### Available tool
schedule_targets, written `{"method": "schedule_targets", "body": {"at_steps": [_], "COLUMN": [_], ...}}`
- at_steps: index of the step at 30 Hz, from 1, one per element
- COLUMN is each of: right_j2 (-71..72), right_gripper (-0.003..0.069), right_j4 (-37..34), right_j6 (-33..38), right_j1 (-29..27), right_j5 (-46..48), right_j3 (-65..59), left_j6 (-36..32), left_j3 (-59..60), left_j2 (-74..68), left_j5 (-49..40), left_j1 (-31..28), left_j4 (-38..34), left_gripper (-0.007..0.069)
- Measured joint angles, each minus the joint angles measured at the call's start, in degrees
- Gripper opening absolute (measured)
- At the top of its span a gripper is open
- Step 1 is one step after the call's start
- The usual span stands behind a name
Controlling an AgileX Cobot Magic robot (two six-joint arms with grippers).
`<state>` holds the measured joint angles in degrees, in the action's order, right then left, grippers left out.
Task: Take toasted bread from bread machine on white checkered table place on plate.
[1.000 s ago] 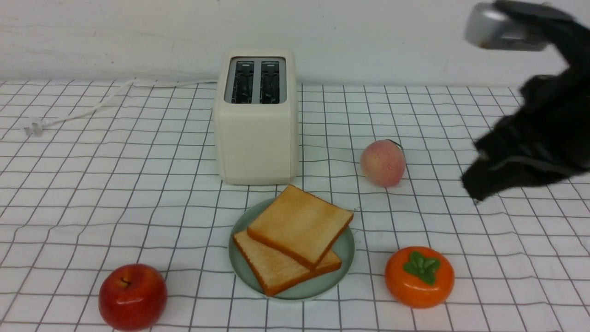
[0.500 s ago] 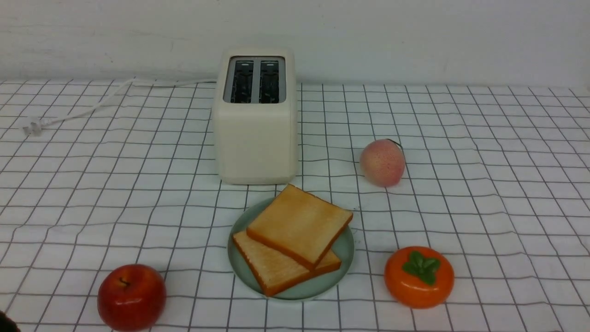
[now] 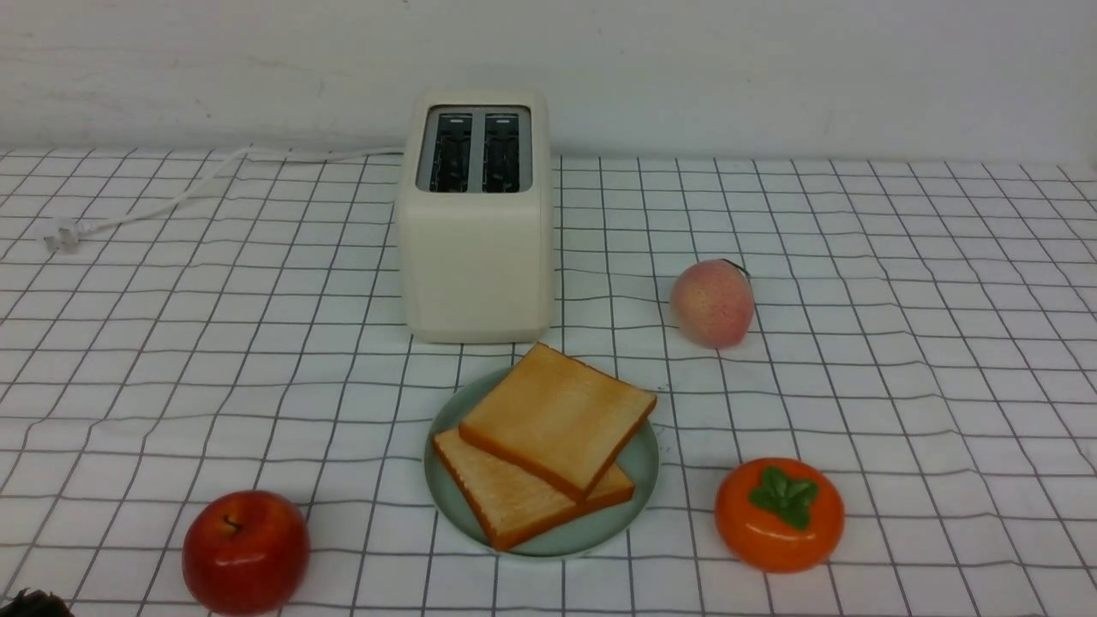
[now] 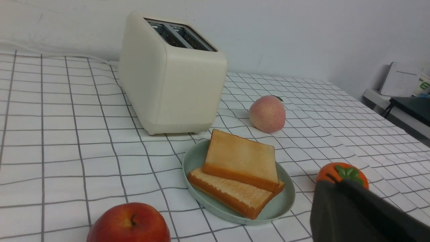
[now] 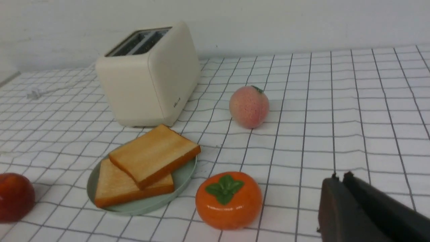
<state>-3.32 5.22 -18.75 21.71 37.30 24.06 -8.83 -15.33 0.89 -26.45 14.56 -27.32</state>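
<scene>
Two slices of toasted bread lie stacked on the plate (image 3: 643, 463), the upper slice (image 3: 557, 416) resting askew on the lower slice (image 3: 514, 501). Just behind them on the white checkered table (image 3: 943, 386) stands the bread machine (image 3: 476, 223), both of its dark slots showing no bread. In the left wrist view my left gripper (image 4: 336, 183) is shut and holds nothing, hovering in front of the persimmon, apart from the plate (image 4: 285, 198). My right gripper (image 5: 341, 176) is also shut and holds nothing, to the right of the persimmon and well away from the toast (image 5: 154, 153).
A red apple (image 3: 246, 551) sits at the front left, an orange persimmon (image 3: 780, 514) at the front right and a peach (image 3: 711, 302) right of the toaster. The toaster's white cord and plug (image 3: 64, 233) trail off to the back left.
The right arm, which was at the right edge of the front view a second ago, has withdrawn out of that view. A dark tip has appeared at the bottom left corner. The toast has not moved.
</scene>
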Motion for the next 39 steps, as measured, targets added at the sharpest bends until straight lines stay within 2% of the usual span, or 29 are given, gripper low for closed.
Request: {"method": "schedule_targets", "body": {"at_steps": [8, 12, 15, 19, 31, 39], "right_j2": [0.46, 1.05, 2.03, 3.85, 3.94, 3.98], "right_gripper": [0.0012, -0.0018, -0.002, -0.002, -0.0019, -0.0017], "right_j4": [1.34, 1.26, -1.74, -6.02, -8.71, -7.82], "right_j6": [-0.11, -0.09, 3.04, 6.76, 8.79, 9.14], "right_j1": [-0.91, -6.7, -14.88, -20.14, -21.02, -21.02], "right_j5": [-0.49, -4.44, -9.86, -13.97, -17.15, -15.37], "right_j3": [-6.38, -11.48, -18.82, -24.72, -25.3, -25.13], "left_j6": [0.0, 0.0, 0.0, 0.0, 0.0, 0.0], "left_j3": [0.0, 0.0, 0.0, 0.0, 0.17, 0.17], "left_j2": [0.0, 0.0, 0.0, 0.0, 0.0, 0.0], "left_j5": [0.0, 0.02, 0.02, 0.02, 0.08, 0.08], "left_j1": [0.0, 0.0, 0.0, 0.0, 0.0, 0.0], "left_j4": [0.0, 0.0, 0.0, 0.0, 0.0, 0.0], "left_gripper": [-0.0013, -0.0013, -0.001, -0.0008, 0.0002, 0.0005]}}
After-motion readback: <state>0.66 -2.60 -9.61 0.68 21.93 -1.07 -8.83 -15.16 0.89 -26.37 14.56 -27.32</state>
